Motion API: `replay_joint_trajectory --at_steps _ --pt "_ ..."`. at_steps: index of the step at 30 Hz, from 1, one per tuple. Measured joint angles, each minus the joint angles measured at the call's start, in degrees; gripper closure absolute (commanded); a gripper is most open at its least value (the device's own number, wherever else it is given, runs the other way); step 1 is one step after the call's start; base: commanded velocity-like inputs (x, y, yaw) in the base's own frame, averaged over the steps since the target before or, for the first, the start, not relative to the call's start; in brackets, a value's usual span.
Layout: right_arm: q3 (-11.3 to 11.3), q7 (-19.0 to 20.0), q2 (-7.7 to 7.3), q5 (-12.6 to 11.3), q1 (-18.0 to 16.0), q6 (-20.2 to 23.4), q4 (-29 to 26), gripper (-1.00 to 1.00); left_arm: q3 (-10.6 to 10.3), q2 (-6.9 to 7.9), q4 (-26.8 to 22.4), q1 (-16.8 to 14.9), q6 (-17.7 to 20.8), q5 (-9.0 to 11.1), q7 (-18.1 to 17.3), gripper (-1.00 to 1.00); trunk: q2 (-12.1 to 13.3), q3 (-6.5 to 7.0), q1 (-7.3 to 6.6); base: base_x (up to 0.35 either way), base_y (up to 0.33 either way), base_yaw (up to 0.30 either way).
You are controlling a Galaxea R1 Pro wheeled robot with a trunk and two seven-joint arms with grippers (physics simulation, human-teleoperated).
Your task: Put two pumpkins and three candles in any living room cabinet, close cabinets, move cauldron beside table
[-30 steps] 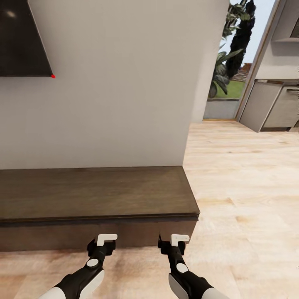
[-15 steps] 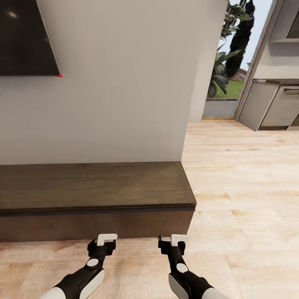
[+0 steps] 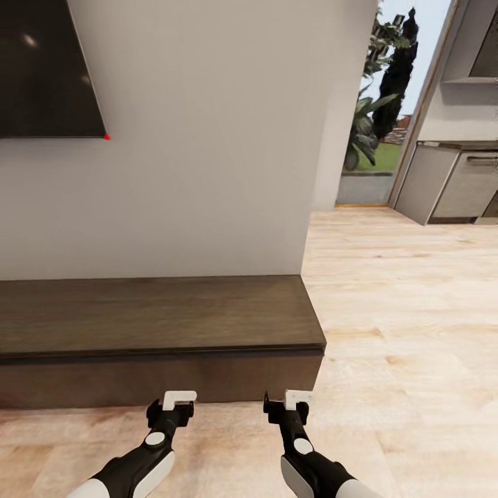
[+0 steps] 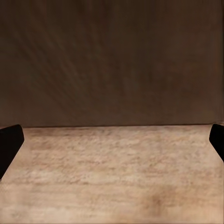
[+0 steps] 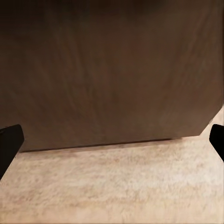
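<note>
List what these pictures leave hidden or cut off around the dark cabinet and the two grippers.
- Cabinet: its left end runs off the head view's edge; drawer seams cannot be made out on the dark front in any view.
- Cabinet's inside: hidden behind the closed front.
- Left gripper and right gripper: the wrist views cut the fingers off at the picture edges.
- Black wall screen: cropped by the head view's edges.

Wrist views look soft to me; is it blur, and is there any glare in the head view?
Left wrist view: the cabinet front and floor are smeared, grain barely readable. Right wrist view: equally soft, the cabinet's edge hazy. Head view: sharp; faint bright spots reflect on the dark wall screen, the doorway outdoors is bright, and no harsh shadows fall on the cabinet.
</note>
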Motion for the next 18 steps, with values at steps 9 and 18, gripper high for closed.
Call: replay_joint_trajectory --at_steps 9,18 --pt "0.0 -0.1 0.0 -0.1 0.0 0.1 0.0 -1.0 -0.1 0.0 0.2 0.0 0.2 -0.1 0.0 -1.0 0.1 2.0 -0.23 0.0 0.0 0.0" --pt "-0.1 -0.1 0.0 -0.1 0.0 0.2 0.0 -1.0 -0.1 0.0 0.1 0.0 0.0 0.2 0.1 -1.0 0.1 2.0 -0.21 -0.042 0.0 0.0"
